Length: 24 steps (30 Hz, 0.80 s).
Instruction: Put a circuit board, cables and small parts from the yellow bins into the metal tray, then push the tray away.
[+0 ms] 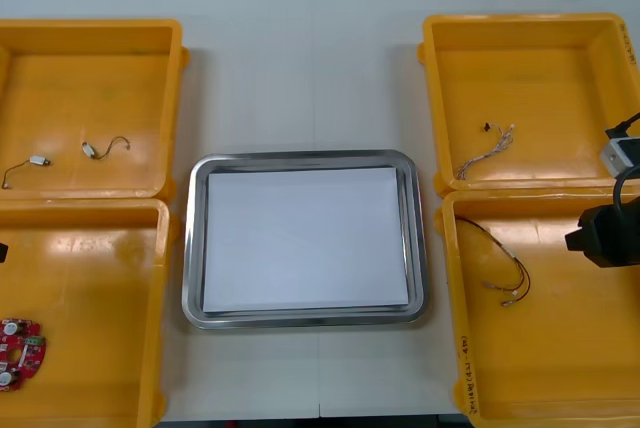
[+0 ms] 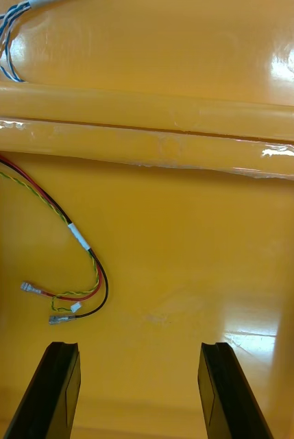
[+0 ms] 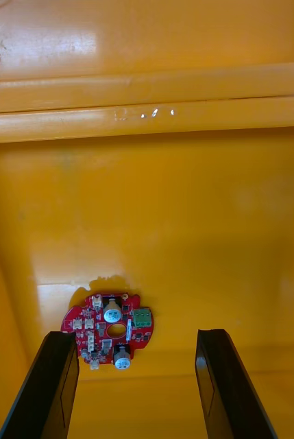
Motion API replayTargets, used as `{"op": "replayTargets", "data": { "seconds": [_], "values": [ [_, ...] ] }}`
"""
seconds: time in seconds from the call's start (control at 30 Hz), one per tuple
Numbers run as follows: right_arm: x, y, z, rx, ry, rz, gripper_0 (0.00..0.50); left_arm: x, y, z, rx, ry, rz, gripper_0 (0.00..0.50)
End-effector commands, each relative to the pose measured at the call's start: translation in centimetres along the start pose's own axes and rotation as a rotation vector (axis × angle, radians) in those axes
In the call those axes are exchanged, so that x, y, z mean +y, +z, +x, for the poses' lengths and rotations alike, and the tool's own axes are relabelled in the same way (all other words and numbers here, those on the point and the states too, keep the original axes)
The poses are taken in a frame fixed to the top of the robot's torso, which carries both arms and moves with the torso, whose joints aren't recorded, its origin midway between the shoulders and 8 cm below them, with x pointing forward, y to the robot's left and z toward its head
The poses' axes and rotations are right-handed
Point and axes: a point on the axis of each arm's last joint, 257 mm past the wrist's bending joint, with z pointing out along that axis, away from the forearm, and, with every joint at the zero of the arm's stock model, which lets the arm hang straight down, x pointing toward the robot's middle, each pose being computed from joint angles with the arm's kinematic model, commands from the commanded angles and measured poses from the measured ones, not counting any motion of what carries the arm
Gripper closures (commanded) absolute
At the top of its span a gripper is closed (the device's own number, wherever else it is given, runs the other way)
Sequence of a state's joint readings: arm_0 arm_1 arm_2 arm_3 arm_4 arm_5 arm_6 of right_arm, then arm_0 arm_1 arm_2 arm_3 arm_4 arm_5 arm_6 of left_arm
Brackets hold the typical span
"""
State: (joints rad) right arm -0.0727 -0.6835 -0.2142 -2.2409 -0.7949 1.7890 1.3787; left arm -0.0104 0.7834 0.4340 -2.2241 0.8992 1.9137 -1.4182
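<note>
Both are being held wide open and empty, the left tool (image 3: 136,341) just behind the circuit board (image 3: 109,330), the right tool (image 2: 140,351) near the cable (image 2: 79,234), apparently for grasping.

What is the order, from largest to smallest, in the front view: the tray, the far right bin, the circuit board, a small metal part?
1. tray and far right bin: about alike; the view's edge cuts the bin.
2. circuit board, also partly cut.
3. small metal part.
</note>
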Motion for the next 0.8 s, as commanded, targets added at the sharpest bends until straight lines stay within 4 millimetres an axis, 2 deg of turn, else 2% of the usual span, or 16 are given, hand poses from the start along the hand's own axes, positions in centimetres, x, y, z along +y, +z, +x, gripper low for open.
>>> {"op": "replayTargets", "data": {
  "seconds": [0.03,0.8],
  "values": [
    [-1.60,-0.93,-0.37,-0.017,0.029,0.035,0.000,0.79,-0.84,0.44,0.010,0.097,-0.040,0.000],
    [-1.60,-0.93,-0.37,-0.017,0.029,0.035,0.000,0.79,-0.84,0.44,0.010,0.097,-0.040,0.000]
  ]
}}
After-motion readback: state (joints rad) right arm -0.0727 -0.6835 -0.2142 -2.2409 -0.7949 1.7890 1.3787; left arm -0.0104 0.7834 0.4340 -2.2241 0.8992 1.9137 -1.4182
